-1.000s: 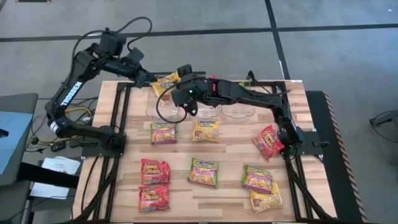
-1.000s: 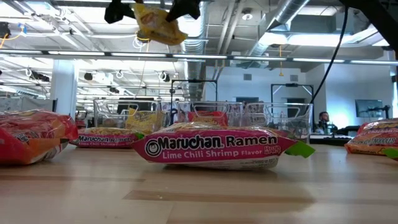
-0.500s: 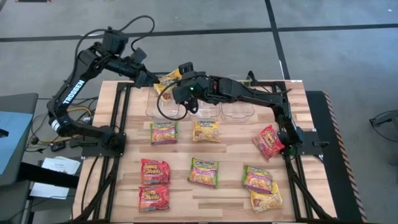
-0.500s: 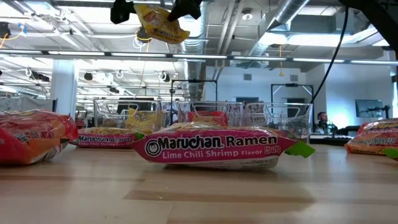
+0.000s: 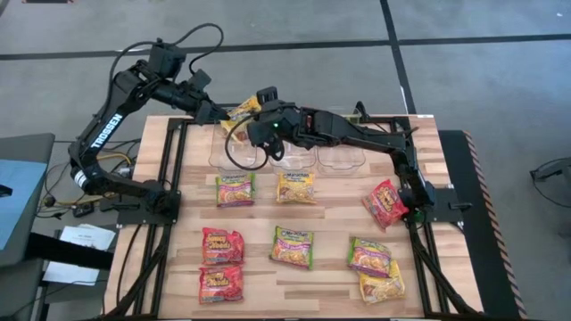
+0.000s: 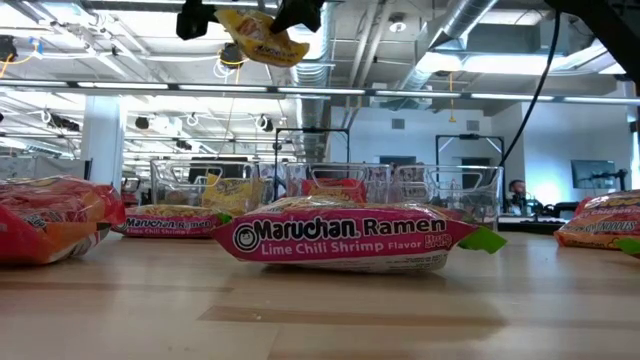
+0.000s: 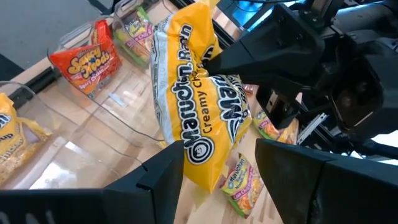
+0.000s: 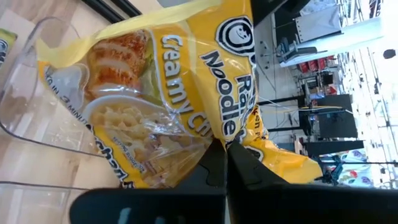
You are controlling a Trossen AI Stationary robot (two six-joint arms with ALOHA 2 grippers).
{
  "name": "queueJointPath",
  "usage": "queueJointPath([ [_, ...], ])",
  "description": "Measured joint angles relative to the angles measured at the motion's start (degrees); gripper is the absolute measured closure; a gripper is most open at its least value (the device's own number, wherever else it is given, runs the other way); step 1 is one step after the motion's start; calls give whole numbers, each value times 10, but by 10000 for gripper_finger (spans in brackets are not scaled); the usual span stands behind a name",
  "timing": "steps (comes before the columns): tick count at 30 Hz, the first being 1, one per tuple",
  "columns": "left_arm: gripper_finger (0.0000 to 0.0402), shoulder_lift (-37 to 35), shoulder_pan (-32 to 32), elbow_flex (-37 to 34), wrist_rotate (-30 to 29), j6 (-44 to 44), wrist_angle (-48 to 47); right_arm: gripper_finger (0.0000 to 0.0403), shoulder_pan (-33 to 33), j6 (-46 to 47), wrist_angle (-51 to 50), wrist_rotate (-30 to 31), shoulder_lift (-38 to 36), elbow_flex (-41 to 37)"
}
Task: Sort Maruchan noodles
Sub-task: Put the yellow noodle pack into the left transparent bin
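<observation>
A yellow Creamy Chicken Maruchan noodle packet (image 5: 239, 113) (image 7: 193, 93) hangs in the air above the far-left clear bin (image 5: 234, 153). My right gripper (image 5: 256, 125) (image 8: 227, 155) is shut on it. My left gripper (image 5: 223, 114) (image 7: 217, 155) is open, with one finger on each side of the packet's other end. Several more packets lie flat on the table: red ones (image 5: 222, 245), green ones (image 5: 292, 246) and yellow ones (image 5: 295, 187). My right gripper pinches a long edge of the yellow packet (image 8: 219, 138) between its two shut fingers, coming from the table's right and slanting a little downward. The packet is lifted clear of the bins and the table and stands out beyond the fingertips. My left gripper: I cannot tell whether its fingers (image 7: 171, 168) touch the packet's end (image 7: 208, 168) that lies between them.
Three clear bins stand in a row at the table's far side: left (image 5: 234, 153), middle (image 5: 292, 158) and right (image 5: 342, 158). In the left wrist view they hold a red packet (image 7: 87, 59), a green one (image 7: 134, 31) and a yellow one (image 7: 12, 137).
My left gripper has turned a little about the packet's end and stayed open. The packet stays aloft in my right gripper above the far-left bin.
</observation>
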Motion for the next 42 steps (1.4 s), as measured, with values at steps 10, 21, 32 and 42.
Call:
queueJointPath([
  [10, 214, 0, 0, 0, -33, -5, -2, 395, 15, -16, -12, 16, 0, 0],
  [21, 214, 0, 0, 0, 0, -16, -14, 395, 11, -17, 3, 38, 0, 0],
  [32, 214, 8, -3, 0, -3, -16, -10, 395, 17, -32, 49, 39, 0, 0],
  [42, 228, 10, -9, -1, 0, 7, -3, 399, 19, -45, 57, 38, 0, 0],
])
